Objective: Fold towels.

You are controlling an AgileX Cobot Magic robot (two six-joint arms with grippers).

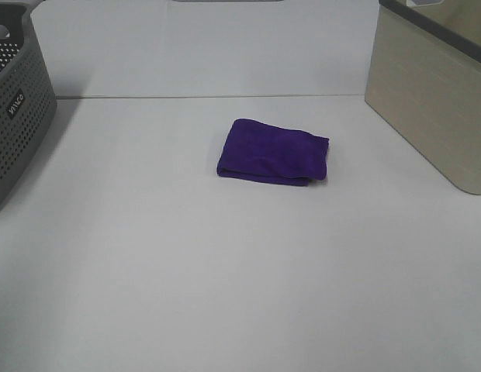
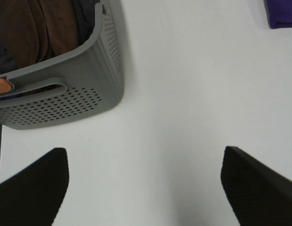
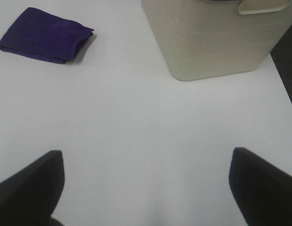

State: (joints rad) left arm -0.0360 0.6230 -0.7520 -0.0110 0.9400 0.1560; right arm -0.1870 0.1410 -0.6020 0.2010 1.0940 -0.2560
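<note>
The purple towel (image 1: 273, 152) was seen folded into a compact, roughly rectangular bundle, lying flat on the white table (image 1: 225, 271) near its middle, well apart from both containers. A grey perforated basket (image 1: 15, 108) was placed at the left edge of the high view, and a beige bin (image 1: 434, 101) at the right edge. Neither arm was visible in the high view. In the left wrist view the left gripper (image 2: 145, 188) was shown with its two dark fingers (image 2: 35, 186) spread wide over bare table, nothing being held between them; the grey basket (image 2: 70, 99) was seen close by, with brown and dark fabric (image 2: 37, 28) inside it, and only a corner of the towel (image 2: 280, 14) was caught at the frame's edge. In the right wrist view the right gripper (image 3: 146, 188) was likewise shown wide open and empty, its fingers (image 3: 33, 188) apart above bare table, with the beige bin (image 3: 216, 42) near and the folded towel (image 3: 44, 35) lying farther off, untouched by either gripper.
</note>
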